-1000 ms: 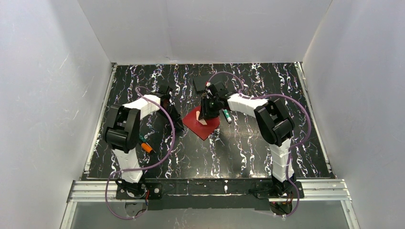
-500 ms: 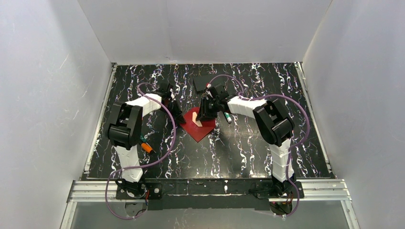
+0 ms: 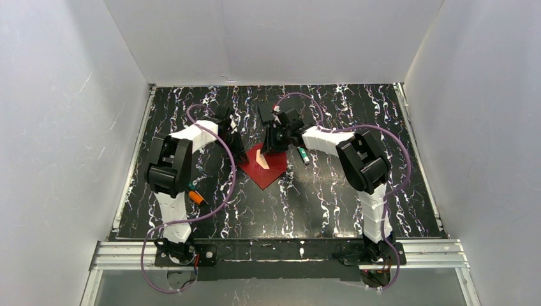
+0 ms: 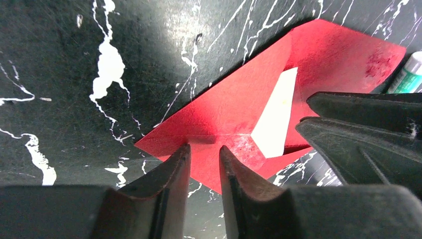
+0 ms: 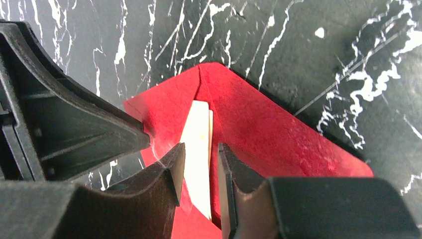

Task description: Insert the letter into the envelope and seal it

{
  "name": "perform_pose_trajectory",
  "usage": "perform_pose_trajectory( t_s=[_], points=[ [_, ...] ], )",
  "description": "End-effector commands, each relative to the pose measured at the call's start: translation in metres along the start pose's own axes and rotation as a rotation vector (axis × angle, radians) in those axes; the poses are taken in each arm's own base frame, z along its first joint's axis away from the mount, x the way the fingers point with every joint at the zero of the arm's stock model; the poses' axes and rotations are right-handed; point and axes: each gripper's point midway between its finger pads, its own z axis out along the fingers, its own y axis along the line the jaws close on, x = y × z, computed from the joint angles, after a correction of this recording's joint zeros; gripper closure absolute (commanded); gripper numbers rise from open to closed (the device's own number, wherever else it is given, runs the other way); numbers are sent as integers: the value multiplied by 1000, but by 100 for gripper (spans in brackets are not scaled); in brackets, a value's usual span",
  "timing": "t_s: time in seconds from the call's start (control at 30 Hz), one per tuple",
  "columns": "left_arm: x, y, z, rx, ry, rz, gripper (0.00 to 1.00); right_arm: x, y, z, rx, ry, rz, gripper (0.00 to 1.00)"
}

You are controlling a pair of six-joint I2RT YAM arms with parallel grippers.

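Note:
The dark red envelope (image 3: 268, 172) lies flat mid-table with its flap open. It also shows in the left wrist view (image 4: 234, 107) and the right wrist view (image 5: 278, 134). The white letter (image 3: 259, 157) lies flat in its opening, mostly hidden inside (image 4: 276, 117) (image 5: 198, 127). My right gripper (image 3: 273, 146) (image 5: 200, 152) is over the envelope's far side, its jaws closed to a narrow gap round the letter's far end. My left gripper (image 3: 240, 155) (image 4: 204, 149) has its jaws close together, tips on the envelope's left corner at the fold.
A green-and-white glue stick (image 3: 303, 155) lies just right of the envelope, also in the left wrist view (image 4: 409, 74). A dark rectangular block (image 3: 268, 111) lies behind the right gripper. An orange-tipped pen (image 3: 196, 196) lies by the left arm. White walls enclose the table.
The right gripper has moved back. The envelope has slid a little left. The left gripper has shifted toward the back.

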Motion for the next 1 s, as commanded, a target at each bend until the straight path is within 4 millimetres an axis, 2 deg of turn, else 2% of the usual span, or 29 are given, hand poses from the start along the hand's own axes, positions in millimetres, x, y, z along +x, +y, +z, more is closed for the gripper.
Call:
perform_pose_trajectory(
  t_s=[0.0, 0.1, 0.2, 0.27, 0.43, 0.67, 0.8, 0.97],
  points=[
    [-9, -16, -22, 27, -6, 36, 64, -24, 11, 5, -34, -55, -41, 62],
    [-20, -26, -44, 23, -51, 23, 49, -27, 13, 5, -41, -65, -43, 62],
    [-17, -10, -59, -98, -59, -51, 46, -25, 10, 8, -34, -56, -38, 63],
    [-9, -2, -60, -130, -49, -94, 45, -23, 7, 9, -27, -53, -35, 63],
    [18, 19, -43, -184, 9, -204, 46, -23, 6, 14, -31, -47, -39, 63],
    [33, 21, -18, -163, 96, -271, 52, -19, 8, 19, -49, -30, -45, 66],
    [32, 17, -6, -127, 109, -295, 56, -12, 12, 23, -82, -5, -47, 68],
    [19, 18, 3, -138, 81, -270, 63, -2, 22, 29, -165, 18, -42, 73]
  ],
)
